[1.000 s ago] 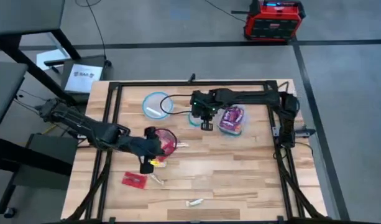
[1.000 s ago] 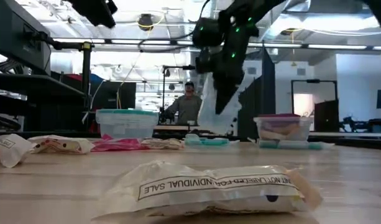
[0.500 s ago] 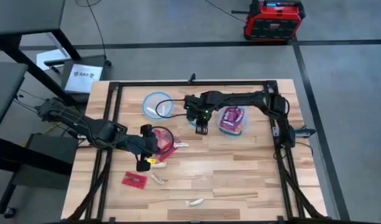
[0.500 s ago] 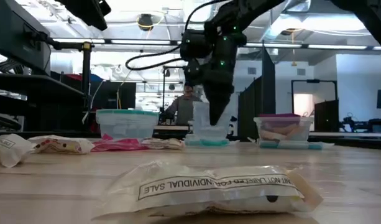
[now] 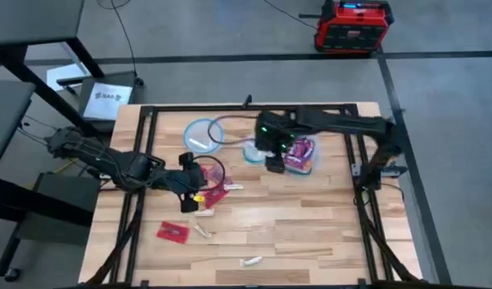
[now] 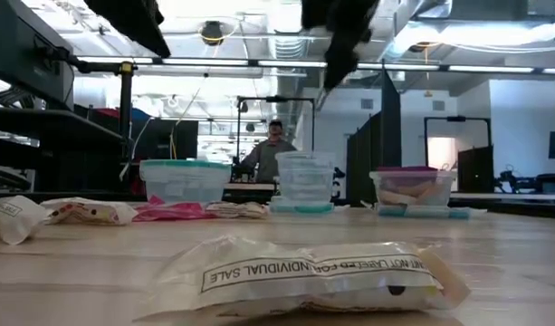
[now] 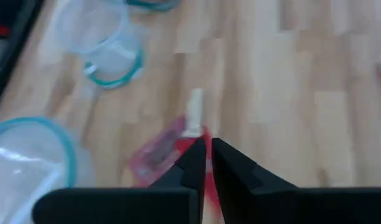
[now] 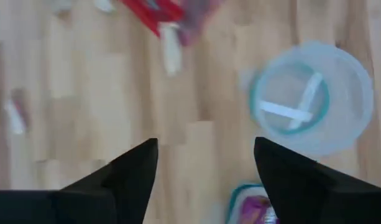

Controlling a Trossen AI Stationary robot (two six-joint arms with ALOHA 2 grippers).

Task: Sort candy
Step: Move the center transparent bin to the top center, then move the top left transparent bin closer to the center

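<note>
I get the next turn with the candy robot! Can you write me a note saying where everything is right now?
Left gripper: shut and empty, raised above the red packets.
Right gripper: open, empty, raised between the small round clear container and the rectangular clear container of purple packets.
Done: white sticks lie in the round blue-rimmed container.
Left: loose red packets, a white stick and small sweets on the wooden table.

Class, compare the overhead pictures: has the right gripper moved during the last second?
Yes. The right gripper swung left toward the round tub, then back right, ending beside the purple-filled tub.
</note>
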